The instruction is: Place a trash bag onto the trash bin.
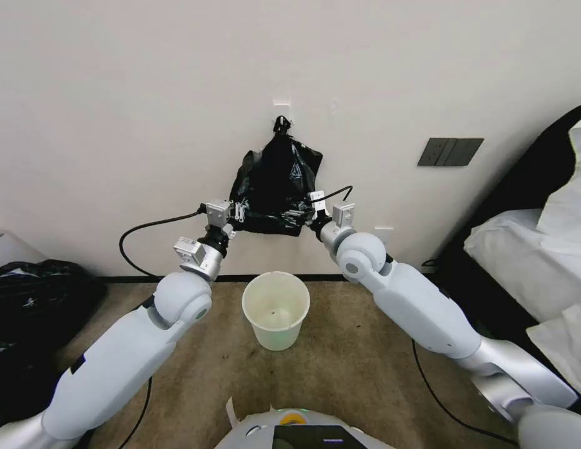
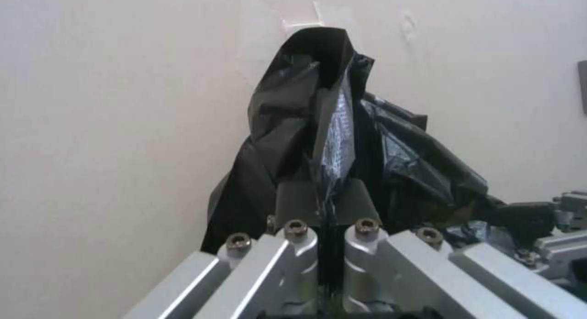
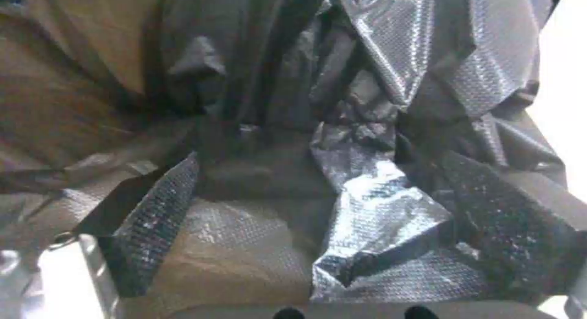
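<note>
Black bag hanging on cream wall, above empty bin on brown carpet. Left gripper fingers clenched on bag's lower edge. Right gripper fingers wide apart inside bag folds. Dark socket plate on wall.

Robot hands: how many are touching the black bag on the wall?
2. The left gripper is shut on the trash bag at its lower left edge; the right gripper is at its lower right edge, pads spread inside the plastic.
</note>
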Motion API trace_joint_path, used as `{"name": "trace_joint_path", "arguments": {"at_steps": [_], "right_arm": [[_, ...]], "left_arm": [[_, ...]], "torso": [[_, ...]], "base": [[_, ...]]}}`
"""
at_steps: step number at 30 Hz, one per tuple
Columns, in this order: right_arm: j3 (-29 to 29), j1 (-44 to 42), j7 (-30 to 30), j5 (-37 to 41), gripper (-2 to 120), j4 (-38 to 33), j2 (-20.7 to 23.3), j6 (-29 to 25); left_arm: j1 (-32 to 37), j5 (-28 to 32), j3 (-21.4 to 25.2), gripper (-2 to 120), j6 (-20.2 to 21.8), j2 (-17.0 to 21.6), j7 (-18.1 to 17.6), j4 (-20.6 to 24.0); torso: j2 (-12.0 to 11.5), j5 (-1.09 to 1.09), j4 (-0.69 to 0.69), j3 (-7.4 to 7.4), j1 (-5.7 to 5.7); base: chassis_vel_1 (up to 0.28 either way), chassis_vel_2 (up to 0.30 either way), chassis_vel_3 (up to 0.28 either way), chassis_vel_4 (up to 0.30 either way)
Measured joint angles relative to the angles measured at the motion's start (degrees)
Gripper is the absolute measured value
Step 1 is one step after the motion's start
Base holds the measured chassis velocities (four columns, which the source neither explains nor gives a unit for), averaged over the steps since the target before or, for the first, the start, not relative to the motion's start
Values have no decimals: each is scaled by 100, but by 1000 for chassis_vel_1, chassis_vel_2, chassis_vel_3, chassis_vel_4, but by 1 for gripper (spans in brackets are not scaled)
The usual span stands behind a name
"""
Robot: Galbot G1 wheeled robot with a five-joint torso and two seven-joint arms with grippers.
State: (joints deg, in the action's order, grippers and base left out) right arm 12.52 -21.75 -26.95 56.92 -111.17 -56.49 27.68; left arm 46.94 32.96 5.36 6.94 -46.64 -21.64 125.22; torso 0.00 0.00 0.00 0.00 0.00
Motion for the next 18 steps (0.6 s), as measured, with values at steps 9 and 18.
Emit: {"name": "trace_joint_path", "arguments": {"at_steps": [9,18], "right_arm": [[87,136,-115,268,66,68,96,95],[233,225,-155,252,35,40,317,453]], "left_arm": [[-153,7,-133,0,3,-10,-4,-3],[-311,62,-234,0,18,-13,-23,-30]], "torso": [[0,0,0,0,0],[0,0,-1,0,0]], "base": [[0,0,0,0],[0,0,0,0]]}}
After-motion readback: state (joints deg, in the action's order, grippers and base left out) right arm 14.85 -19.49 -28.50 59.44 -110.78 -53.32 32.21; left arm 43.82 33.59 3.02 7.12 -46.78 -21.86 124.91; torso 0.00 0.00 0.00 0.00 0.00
